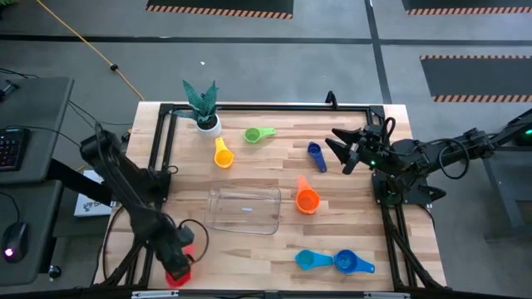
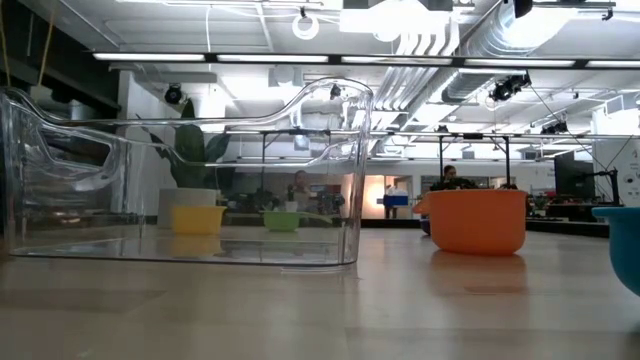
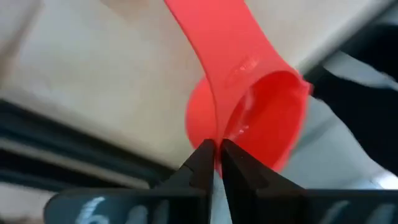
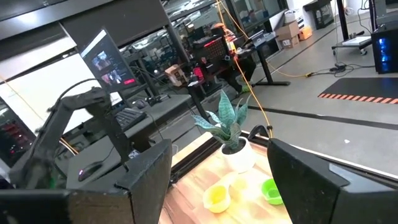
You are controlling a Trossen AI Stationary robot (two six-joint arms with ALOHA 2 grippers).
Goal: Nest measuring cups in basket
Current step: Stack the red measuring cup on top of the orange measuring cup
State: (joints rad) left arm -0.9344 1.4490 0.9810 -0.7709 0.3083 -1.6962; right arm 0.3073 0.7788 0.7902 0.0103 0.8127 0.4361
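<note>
Precariously pinching the red measuring cup (image 3: 249,118) by its thin rim in the left hand (image 1: 178,267), off the worktop's (image 1: 249,170) near-left corner, well apart from the clear basket (image 1: 243,210). Could twist loose. Right hand (image 1: 342,149) spread wide, idle near the dark blue cup (image 1: 315,155).

Tool (image 4: 217,180) open; plant (image 4: 225,121) ahead (potted)

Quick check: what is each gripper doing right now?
Left gripper: shut on the red cup, at the table's near left corner.
Right gripper: open, empty, above the dark blue cup.
</note>
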